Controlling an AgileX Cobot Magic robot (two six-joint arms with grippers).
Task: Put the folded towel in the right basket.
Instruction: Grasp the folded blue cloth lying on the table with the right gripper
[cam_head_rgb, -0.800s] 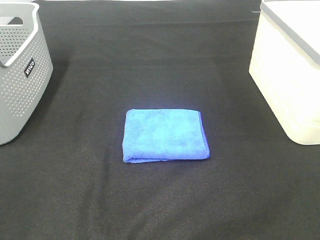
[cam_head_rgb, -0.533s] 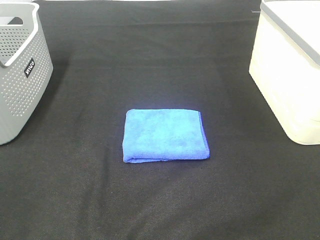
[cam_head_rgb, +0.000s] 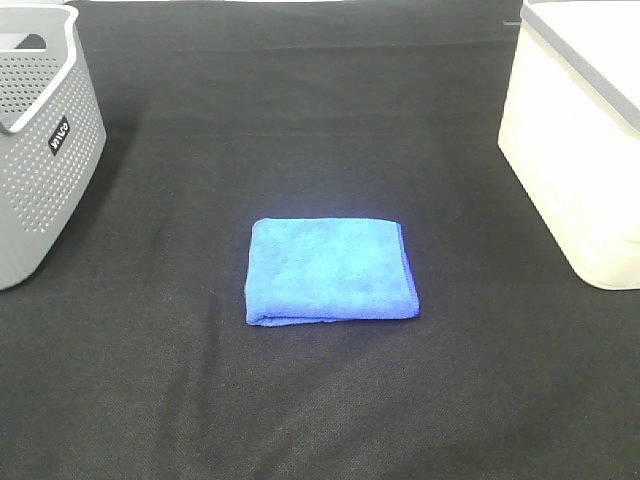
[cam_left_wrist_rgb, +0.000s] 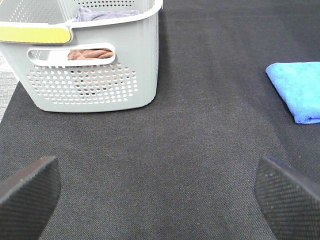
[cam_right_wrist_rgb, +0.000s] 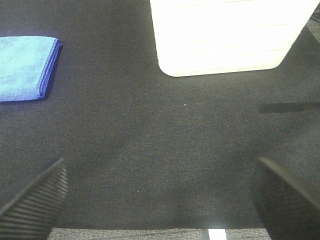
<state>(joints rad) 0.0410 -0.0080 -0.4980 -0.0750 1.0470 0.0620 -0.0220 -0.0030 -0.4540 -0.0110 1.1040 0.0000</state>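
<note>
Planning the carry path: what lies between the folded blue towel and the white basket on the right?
Only bare black cloth separates the folded blue towel from the white plastic basket, shown in the exterior high view.

On my wrist cameras, the left gripper (cam_left_wrist_rgb: 160, 194) shows two black, rounded fingertips (cam_left_wrist_rgb: 27, 192) ribbed with thin parallel lines; the right gripper (cam_right_wrist_rgb: 160, 198) shows black pads (cam_right_wrist_rgb: 36, 199) ribbed with thin parallel lines.

left gripper (cam_left_wrist_rgb: 160, 197): fingers (cam_left_wrist_rgb: 27, 192) spread wide, only black desk (cam_left_wrist_rgb: 190, 150) between them | grey perforated basket (cam_left_wrist_rgb: 90, 85): upright on desk, brown cloth (cam_left_wrist_rgb: 90, 53) showing through handle slot, greyish cloth (cam_left_wrist_rgb: 107, 15) at rim | folded blue towel (cam_left_wrist_rgb: 297, 90): flat on desk, well apart from basket, cut off by frame edge
</note>
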